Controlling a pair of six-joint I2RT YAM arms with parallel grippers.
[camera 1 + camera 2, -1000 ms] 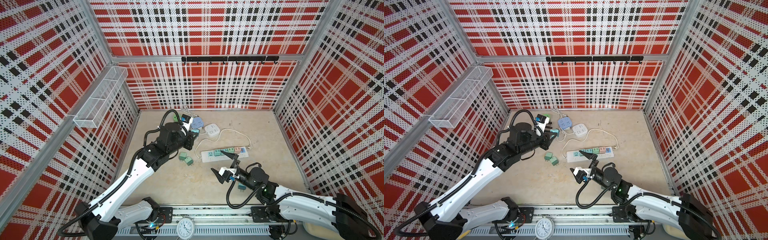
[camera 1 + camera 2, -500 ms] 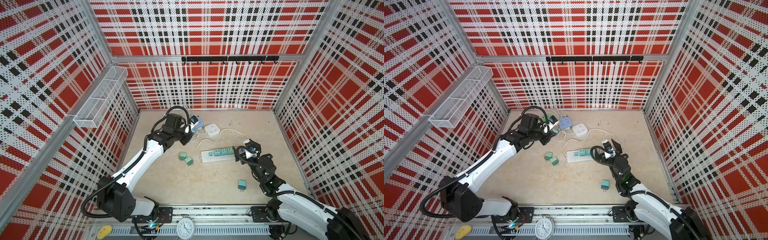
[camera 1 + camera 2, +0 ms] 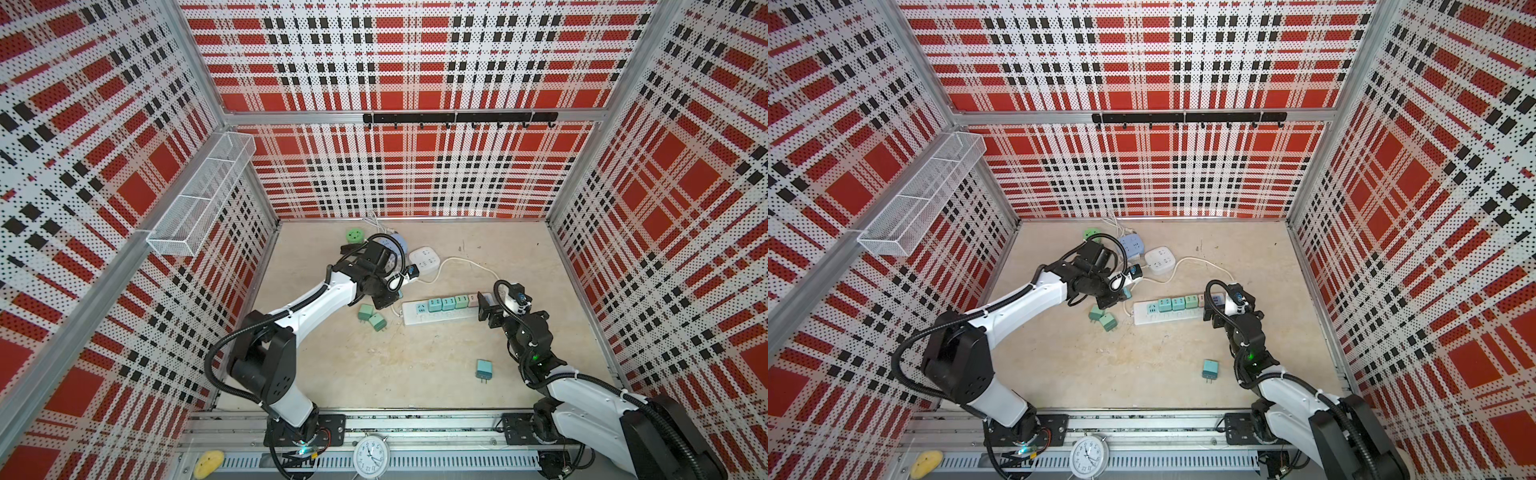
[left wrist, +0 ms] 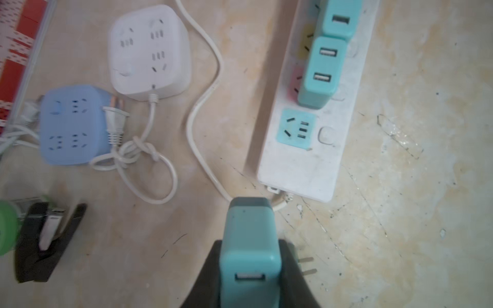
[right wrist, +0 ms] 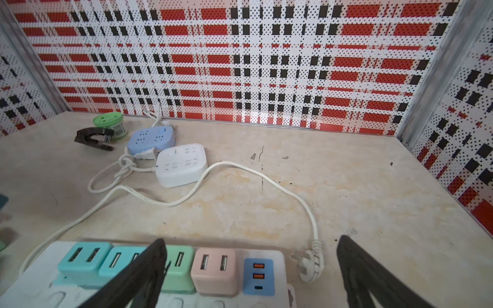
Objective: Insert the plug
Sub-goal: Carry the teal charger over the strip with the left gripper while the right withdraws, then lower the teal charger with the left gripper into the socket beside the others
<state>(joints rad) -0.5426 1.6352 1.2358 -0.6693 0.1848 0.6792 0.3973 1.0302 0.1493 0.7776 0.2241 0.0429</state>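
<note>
- Your left claw [image 4: 249,257] is clamping the teal USB charger [image 4: 248,226] (your right claw [image 5: 252,240] is gaping wide).
- You are steering toward the empty socket [image 4: 296,128] just ahead of the left claw, keeping the charger square.

— What do the arms look like?
— The left arm [image 3: 316,302] and the right arm [image 3: 582,390] both have glossy white link shells between bulky black joint housings.
— Any cables?
— A black ribbed cable [image 3: 210,365] loops outside each arm, bound with pale ties. A small green light [image 3: 535,356] shows on the right arm.
— And the right gripper [image 5: 250,240]?
— It has black, wedge-shaped fingers [image 5: 133,272].
</note>
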